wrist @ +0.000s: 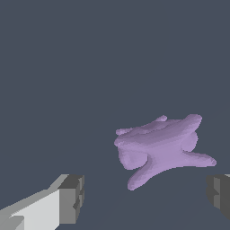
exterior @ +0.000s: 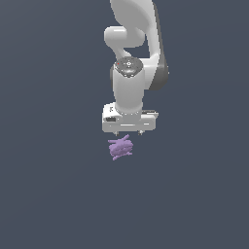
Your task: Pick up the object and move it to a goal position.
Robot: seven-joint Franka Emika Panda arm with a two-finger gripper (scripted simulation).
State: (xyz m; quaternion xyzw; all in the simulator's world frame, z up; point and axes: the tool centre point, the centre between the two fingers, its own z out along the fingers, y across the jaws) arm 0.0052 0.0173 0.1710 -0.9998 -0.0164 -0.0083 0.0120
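Exterior view: high, steep downward look at the arm from some way off, plain dark ground filling the frame. Wrist view: close behind the fingertips, facing the same ground at short range. Shared: the purple object and surrounding ground.

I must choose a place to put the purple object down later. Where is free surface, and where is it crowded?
The dark surface is bare on every side of the purple object, toward the exterior view's left, right and lower edge alike. The only crowded spot is just above the object, where the open gripper and the arm stand.
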